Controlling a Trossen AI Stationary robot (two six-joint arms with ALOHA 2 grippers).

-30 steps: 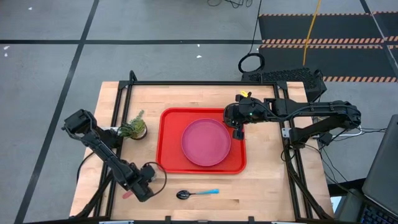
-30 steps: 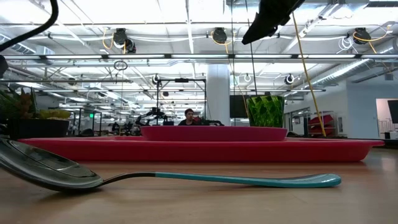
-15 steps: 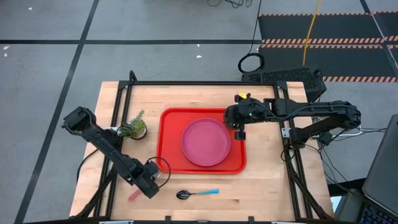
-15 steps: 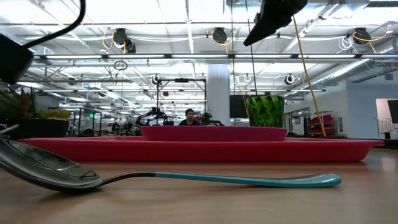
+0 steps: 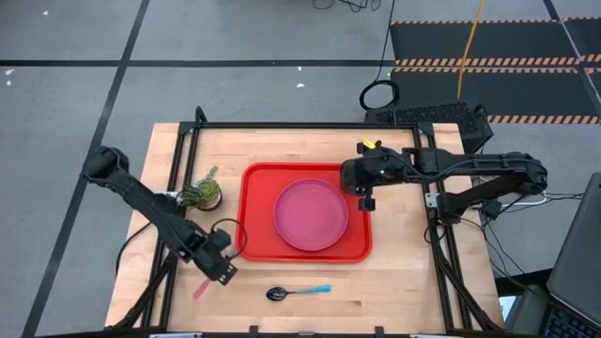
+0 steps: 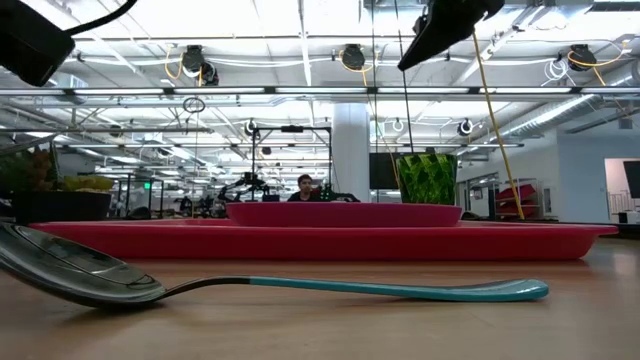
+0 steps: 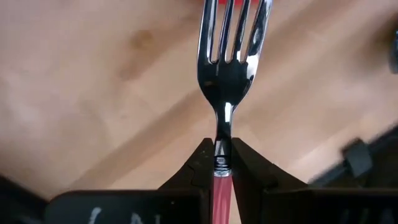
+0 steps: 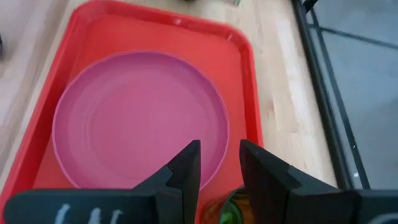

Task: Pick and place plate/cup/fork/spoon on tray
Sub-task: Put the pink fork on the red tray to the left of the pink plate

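Left hand (image 7: 219, 163) grips one fork (image 7: 229, 59) — right hand (image 8: 219, 163) parted (over one cup (image 8: 229, 210)).

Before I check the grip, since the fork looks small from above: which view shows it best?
The left wrist view: the fork fills it, tines forward, with the left gripper shut on its neck above the pink handle. The high view shows only the handle poking out near the table's front-left. The low and right wrist views miss it.

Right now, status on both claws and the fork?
Left claw shut on fork, lifted off the table beside the tray. Right claw open above the cup on the tray. Plate on tray, spoon still on table.
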